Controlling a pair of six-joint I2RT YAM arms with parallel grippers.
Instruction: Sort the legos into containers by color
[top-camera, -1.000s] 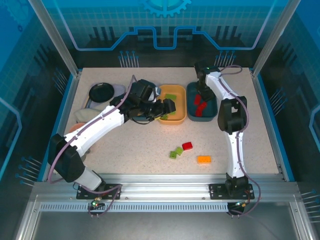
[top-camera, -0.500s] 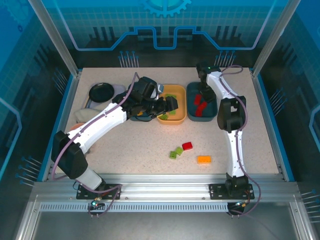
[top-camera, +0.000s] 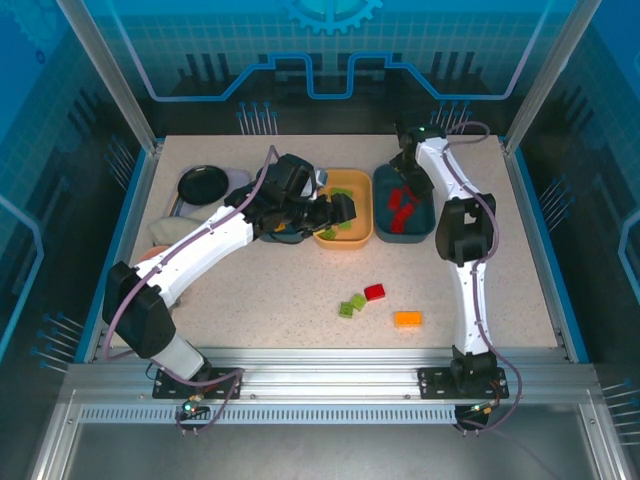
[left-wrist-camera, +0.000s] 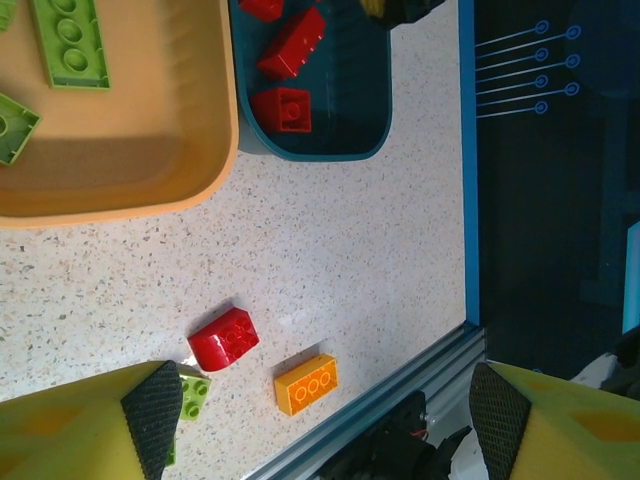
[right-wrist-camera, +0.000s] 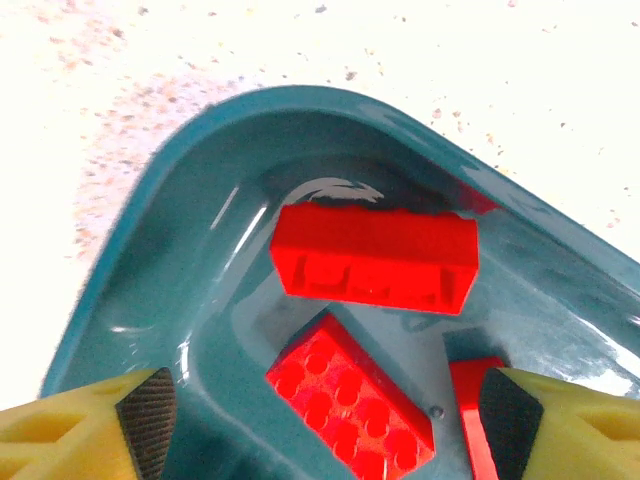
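Right gripper (right-wrist-camera: 325, 415) hangs over the far end of the teal tray (right-wrist-camera: 200, 250), its fingers (right-wrist-camera: 140, 410) spread wide with nothing between them. Four red bricks (right-wrist-camera: 375, 258) lie in the tray below it. Seen from above, this gripper (top-camera: 405, 180) points down into the teal tray (top-camera: 425, 228) at the far right of the table (top-camera: 280, 300).

Left gripper (left-wrist-camera: 325, 410) is also spread and empty. It hovers (top-camera: 340, 210) over the orange tray (top-camera: 358, 185), which sits just left of the teal one. Three green bricks (left-wrist-camera: 68, 40) lie in the orange tray (left-wrist-camera: 120, 150).

On the bare table nearer than both trays sits a loose red brick (top-camera: 374, 292). Loose green bricks (top-camera: 351, 305) lie just beside it on its left. One orange brick (top-camera: 407, 319) lies apart, to the right and nearer.
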